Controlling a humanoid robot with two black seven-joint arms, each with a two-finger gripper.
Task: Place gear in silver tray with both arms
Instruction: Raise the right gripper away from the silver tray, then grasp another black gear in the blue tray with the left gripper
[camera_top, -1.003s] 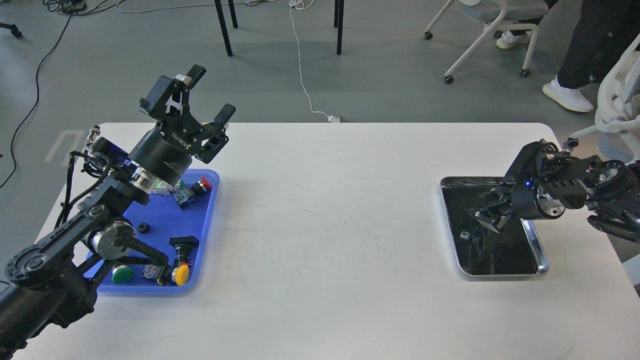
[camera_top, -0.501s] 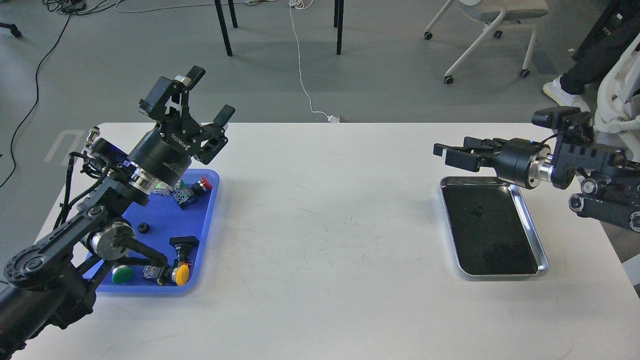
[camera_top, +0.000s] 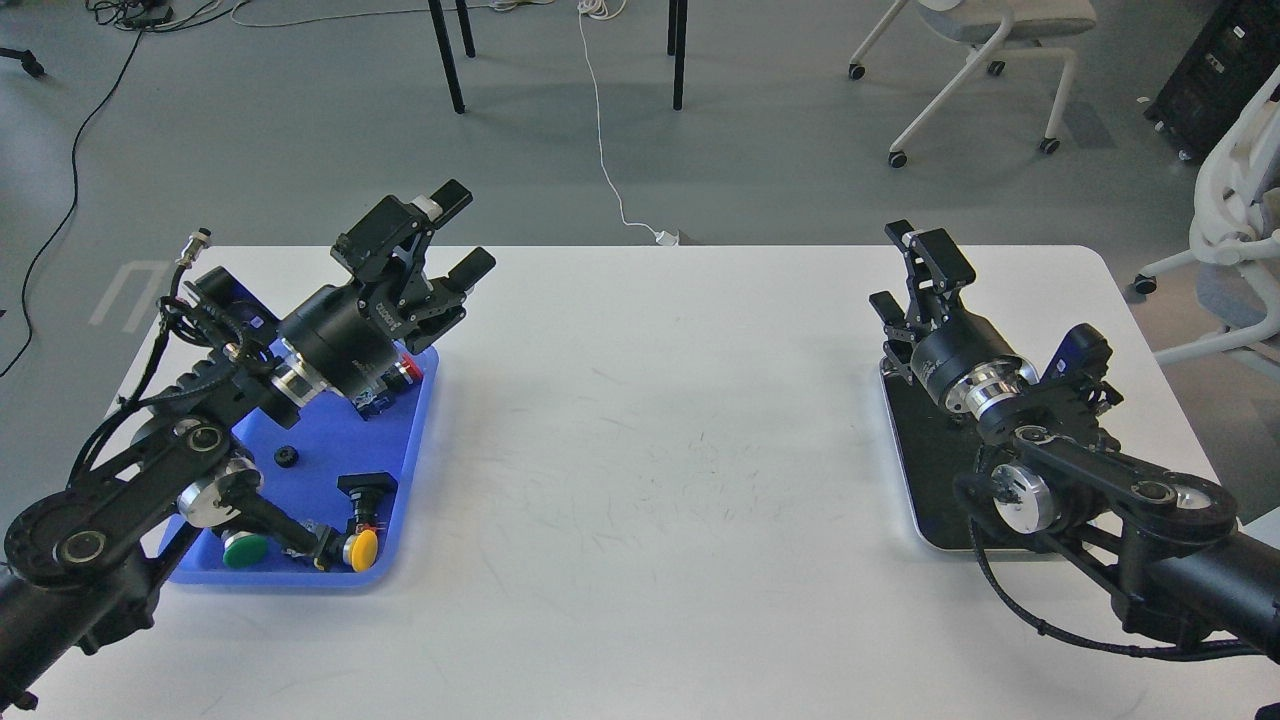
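While both black grippers are held raised with fingers spread and nothing between them, the shallow shiny silver tray (camera_top: 925, 470) is seen beneath the right gripper (camera_top: 912, 270); the left gripper (camera_top: 447, 235) is poised far to its left.

My left arm (camera_top: 150, 470) comes in from the lower left with the elbow bent and the wrist angled up and away from me. The left gripper (camera_top: 452, 232) sits at the top of it, fingers spread wide apart, nothing between them. My right arm (camera_top: 1100, 500) comes in from the lower right, folds back at the elbow, and the wrist tilts up and to the left. The right gripper (camera_top: 915, 268) points up and away too, fingers parted, empty.
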